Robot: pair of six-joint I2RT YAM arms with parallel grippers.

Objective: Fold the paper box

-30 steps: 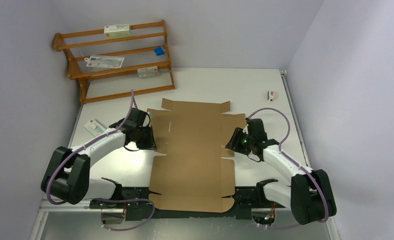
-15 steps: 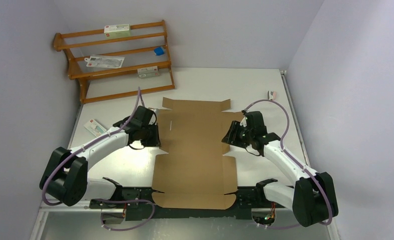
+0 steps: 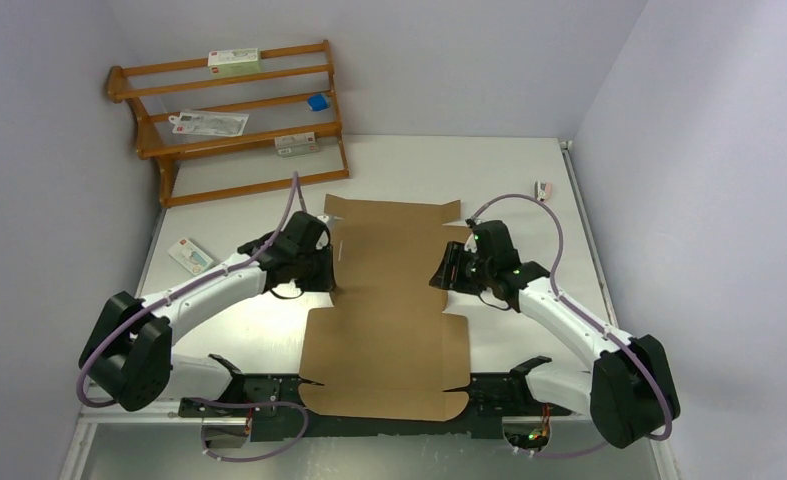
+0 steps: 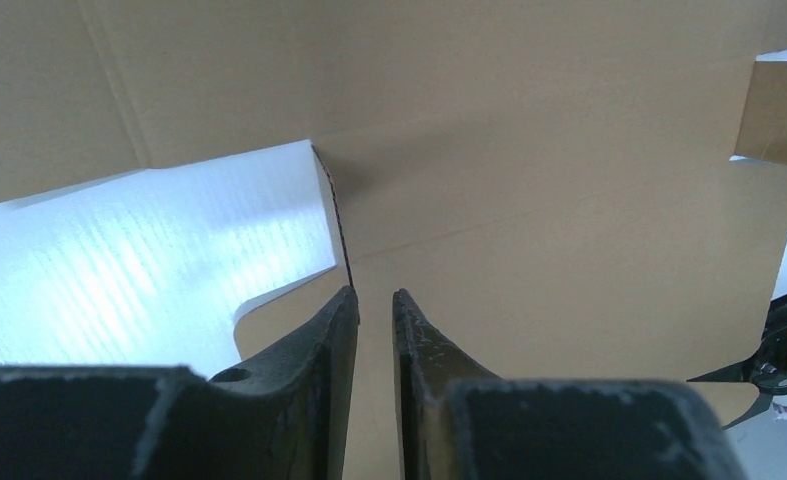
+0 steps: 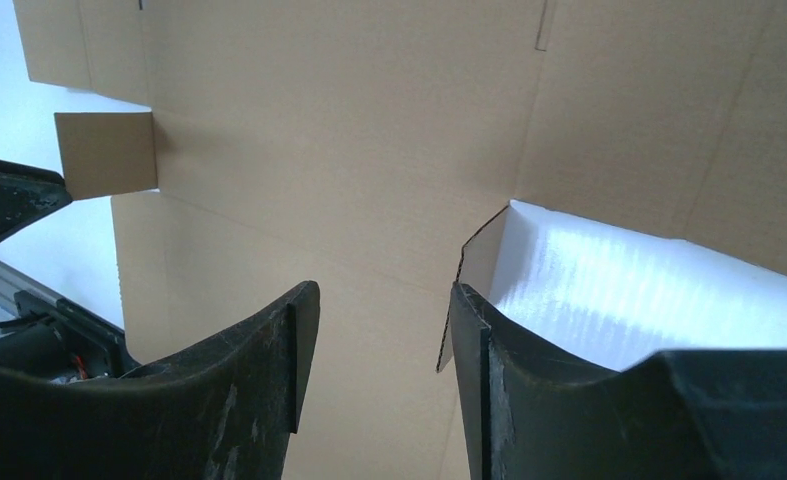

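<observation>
The paper box [image 3: 384, 300] is a brown die-cut cardboard sheet lying mid-table, its near end over the front edge. Both middle side flaps are lifted off the table. My left gripper [image 3: 325, 268] is at the sheet's left side. In the left wrist view this gripper [image 4: 374, 293] shows a narrow gap, and the thin edge of the raised flap [image 4: 334, 210] meets its left fingertip [image 4: 344, 300]. My right gripper [image 3: 441, 274] is at the right side. In the right wrist view it [image 5: 384, 290] stands wide open over the cardboard, the other flap's edge [image 5: 461, 265] just inside its right finger [image 5: 469, 310].
A wooden rack [image 3: 234, 120] with white packets and a small blue item [image 3: 316, 102] stands at the back left. A white packet [image 3: 191, 255] lies left of the left arm. A small object [image 3: 543, 188] sits near the right wall.
Both grippers have moved inward and further from the bases, pushing the sheet's middle side flaps up, so the sheet looks narrower there. The left jaws have parted slightly.
</observation>
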